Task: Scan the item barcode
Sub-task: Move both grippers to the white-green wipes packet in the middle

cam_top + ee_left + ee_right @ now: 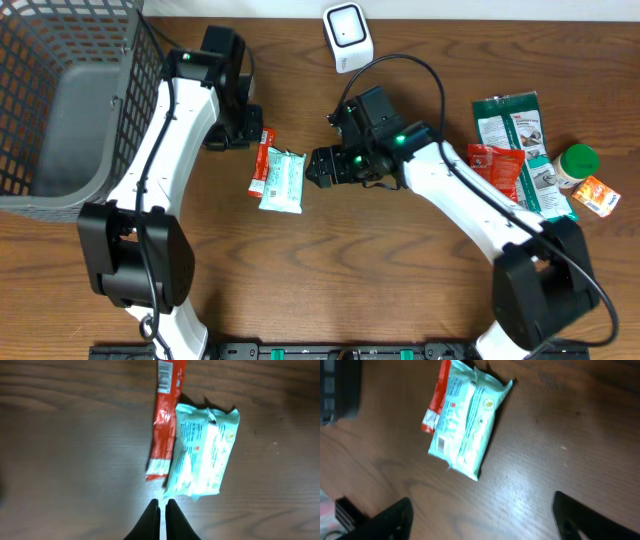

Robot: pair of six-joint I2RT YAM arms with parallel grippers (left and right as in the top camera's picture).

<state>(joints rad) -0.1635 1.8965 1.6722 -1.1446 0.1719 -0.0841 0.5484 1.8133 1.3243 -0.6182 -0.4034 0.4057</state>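
A teal wipes pack point(282, 182) lies flat on the wooden table, overlapping a red snack wrapper point(262, 160) on its left. The wrapper shows a barcode at its far end point(165, 377). The white scanner point(348, 35) stands at the back centre. My left gripper point(245, 138) hangs just left of the wrapper; in the left wrist view it point(162, 507) is shut with nothing in it, a little short of the pack point(202, 455). My right gripper point(320, 167) sits just right of the pack, open wide point(482, 515), with only bare table between its fingers and the pack point(467, 425) ahead.
A grey wire basket point(60, 100) fills the left side. At the right lie green packets point(510, 120), a red packet point(497, 165), a green-lidded bottle point(577, 165) and an orange packet point(597, 195).
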